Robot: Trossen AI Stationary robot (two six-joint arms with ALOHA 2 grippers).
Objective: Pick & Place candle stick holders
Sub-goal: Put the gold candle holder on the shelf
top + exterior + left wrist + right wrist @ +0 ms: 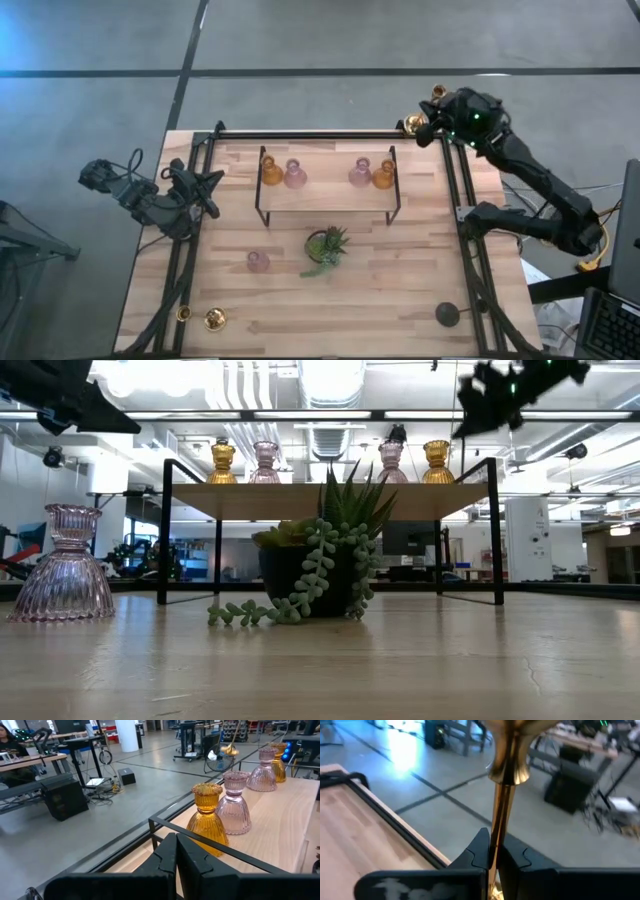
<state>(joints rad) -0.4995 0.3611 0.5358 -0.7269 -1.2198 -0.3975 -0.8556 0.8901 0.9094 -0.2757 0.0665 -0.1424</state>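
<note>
Right gripper (494, 856) clamped on gold candle stick holder (506, 767), seemingly off table's (300, 310) far corner, left gripper (176, 857) closed.

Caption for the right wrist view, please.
Right gripper shut on the slim stem of a gold candle stick holder, held past the table's edge above the floor.

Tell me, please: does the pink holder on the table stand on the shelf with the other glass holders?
No. The pink holder stands on the tabletop beside the plant, in front of the shelf.
</note>
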